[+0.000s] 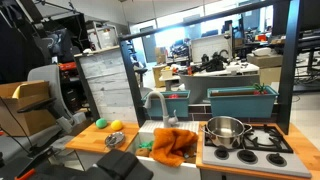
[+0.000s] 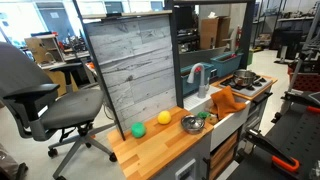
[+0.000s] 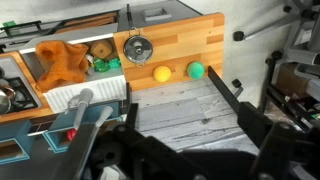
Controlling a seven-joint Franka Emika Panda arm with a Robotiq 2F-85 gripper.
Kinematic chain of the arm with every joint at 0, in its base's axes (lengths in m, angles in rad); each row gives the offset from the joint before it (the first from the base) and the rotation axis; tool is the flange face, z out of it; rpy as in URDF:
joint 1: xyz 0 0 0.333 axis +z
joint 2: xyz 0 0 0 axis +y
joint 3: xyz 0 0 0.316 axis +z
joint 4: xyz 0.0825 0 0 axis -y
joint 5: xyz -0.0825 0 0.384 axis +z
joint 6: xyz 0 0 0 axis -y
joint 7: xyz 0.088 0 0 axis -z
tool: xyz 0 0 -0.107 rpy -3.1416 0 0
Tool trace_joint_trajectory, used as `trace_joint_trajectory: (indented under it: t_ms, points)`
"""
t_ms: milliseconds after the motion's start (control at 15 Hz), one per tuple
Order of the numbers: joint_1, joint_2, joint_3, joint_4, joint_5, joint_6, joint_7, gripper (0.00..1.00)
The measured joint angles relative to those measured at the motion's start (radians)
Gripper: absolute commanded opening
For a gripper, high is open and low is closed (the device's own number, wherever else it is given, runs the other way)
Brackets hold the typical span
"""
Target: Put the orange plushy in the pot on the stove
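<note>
Orange plushy (image 1: 172, 145): slumped just beside the pot (image 1: 225, 130), outside it. Pot: upright, apparently empty. Gripper (image 3: 170, 95): jaws spread wide, holding nothing, well apart from the pot. Step, judged: approach. Next requirement: descend over the plushy, close on its bulk.

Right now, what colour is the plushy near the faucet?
The plushy is orange; clearest in the wrist view.

The worktop (image 2: 150, 152) is warm-toned wood, smooth with a soft sheen. Behind it, the back panel (image 2: 130, 65) looks like grey weathered planks, matt and grainy. The pot (image 1: 226, 130) is polished metal, mirror-bright. The orange plushy (image 1: 172, 146) is soft, crumpled cloth. The yellow ball (image 2: 164, 117) and green ball (image 2: 138, 130) look smooth and matt.
</note>
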Motion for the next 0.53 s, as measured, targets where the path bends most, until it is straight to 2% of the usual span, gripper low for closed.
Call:
trace_joint_trajectory:
  t_ms: [533]
  points:
    - [0.0, 0.003, 0.0, -0.003, 0.0, 0.003, -0.001, 1.0]
